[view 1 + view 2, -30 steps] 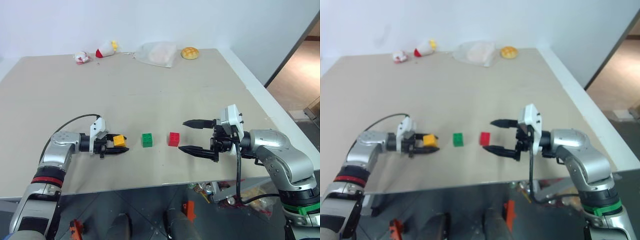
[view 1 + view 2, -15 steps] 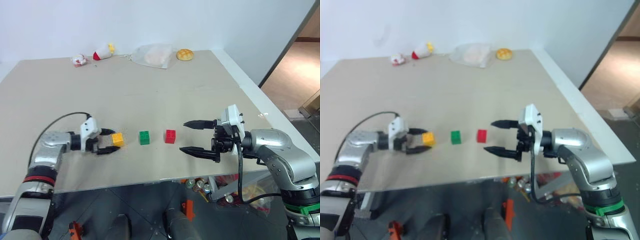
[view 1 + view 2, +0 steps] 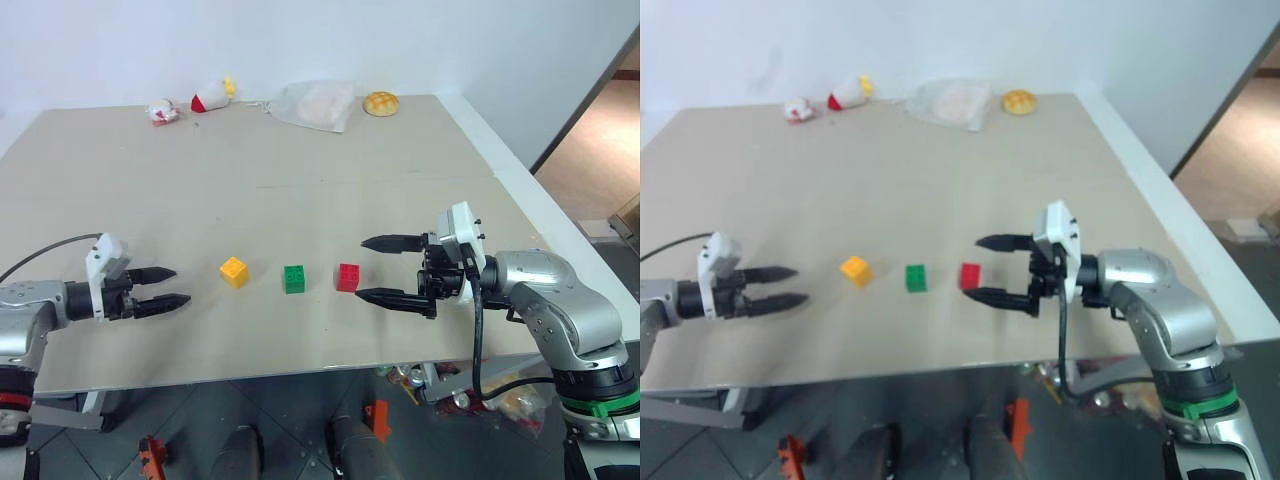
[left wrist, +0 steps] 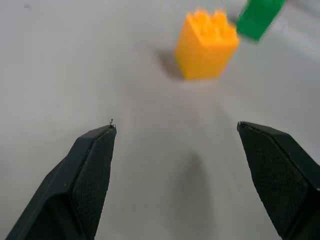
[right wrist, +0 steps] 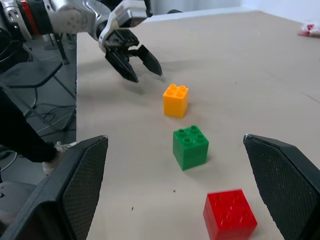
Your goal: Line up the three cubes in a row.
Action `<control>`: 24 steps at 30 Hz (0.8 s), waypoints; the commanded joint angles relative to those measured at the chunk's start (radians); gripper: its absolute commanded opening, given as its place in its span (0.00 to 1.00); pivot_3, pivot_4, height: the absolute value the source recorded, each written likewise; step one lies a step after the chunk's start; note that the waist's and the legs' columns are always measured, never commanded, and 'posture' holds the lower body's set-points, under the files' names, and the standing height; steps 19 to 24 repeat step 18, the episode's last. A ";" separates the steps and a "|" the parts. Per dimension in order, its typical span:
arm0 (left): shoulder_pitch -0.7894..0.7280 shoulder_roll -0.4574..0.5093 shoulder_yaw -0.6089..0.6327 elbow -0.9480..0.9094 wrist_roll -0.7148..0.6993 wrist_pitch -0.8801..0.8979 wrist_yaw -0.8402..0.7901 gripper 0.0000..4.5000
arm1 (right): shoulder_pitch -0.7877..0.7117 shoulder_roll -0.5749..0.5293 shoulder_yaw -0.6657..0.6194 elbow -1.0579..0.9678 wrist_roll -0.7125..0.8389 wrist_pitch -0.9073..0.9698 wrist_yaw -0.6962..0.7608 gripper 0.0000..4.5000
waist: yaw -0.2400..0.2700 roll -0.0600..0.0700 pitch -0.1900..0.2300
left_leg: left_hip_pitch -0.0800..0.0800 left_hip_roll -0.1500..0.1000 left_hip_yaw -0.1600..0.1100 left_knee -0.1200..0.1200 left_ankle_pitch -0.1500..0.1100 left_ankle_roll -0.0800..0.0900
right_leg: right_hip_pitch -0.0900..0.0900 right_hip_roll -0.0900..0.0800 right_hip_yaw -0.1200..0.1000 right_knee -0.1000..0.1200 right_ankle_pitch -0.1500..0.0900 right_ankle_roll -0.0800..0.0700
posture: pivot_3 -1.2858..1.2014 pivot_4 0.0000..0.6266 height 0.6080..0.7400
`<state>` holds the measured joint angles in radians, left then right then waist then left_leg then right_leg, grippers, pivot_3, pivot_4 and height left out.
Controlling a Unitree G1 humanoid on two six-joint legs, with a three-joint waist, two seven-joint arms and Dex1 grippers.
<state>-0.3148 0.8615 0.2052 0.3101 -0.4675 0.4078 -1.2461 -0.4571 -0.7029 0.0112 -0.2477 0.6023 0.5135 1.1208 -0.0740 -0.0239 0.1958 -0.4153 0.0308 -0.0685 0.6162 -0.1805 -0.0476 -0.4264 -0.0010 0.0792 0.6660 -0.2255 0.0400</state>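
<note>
near the front edge of the table [image 3: 300, 190], around its middle: yellow-orange cube [image 3: 233, 271], green cube [image 3: 294, 279] and red cube [image 3: 348, 277] sit in a row, gaps between them, none held. left gripper [image 3: 167, 286] over the front-left part, fingers parted, empty, well apart from the yellow-orange cube. right gripper [image 3: 384, 269] just beside the red cube, jaws wide, empty. along the far edge: two small red-and-white toys [image 3: 190, 105], a plastic bag [image 3: 312, 105], a bun [image 3: 380, 103].
</note>
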 commanded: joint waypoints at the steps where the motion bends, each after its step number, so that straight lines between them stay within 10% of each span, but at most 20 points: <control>1: 0.040 0.012 0.063 -0.055 -0.019 0.035 0.058 0.89 | -0.024 0.010 0.007 0.004 -0.007 -0.026 0.018 1.00 | -0.001 0.000 0.000 | 0.000 0.000 0.000 0.000 0.000 0.000 | 0.000 0.000 0.000 0.000 -0.001 -0.002 | 0.52 0.24 1.00; 12: 0.128 -0.136 0.333 -0.199 -0.143 0.115 0.416 0.89 | 0.030 0.002 -0.065 0.036 -0.034 -0.056 -0.046 1.00 | 0.001 -0.001 0.000 | 0.000 0.000 0.000 0.001 0.000 0.000 | 0.001 -0.001 0.000 0.000 0.002 0.002 | 0.52 0.24 1.00; 24: 0.246 -0.230 0.347 -0.381 -0.199 0.153 0.507 0.89 | 0.088 -0.002 -0.129 0.061 -0.032 -0.050 -0.096 1.00 | 0.002 -0.001 0.000 | 0.000 -0.002 0.001 0.001 0.000 -0.001 | 0.001 -0.003 0.000 -0.001 0.002 0.003 | 0.52 0.24 1.00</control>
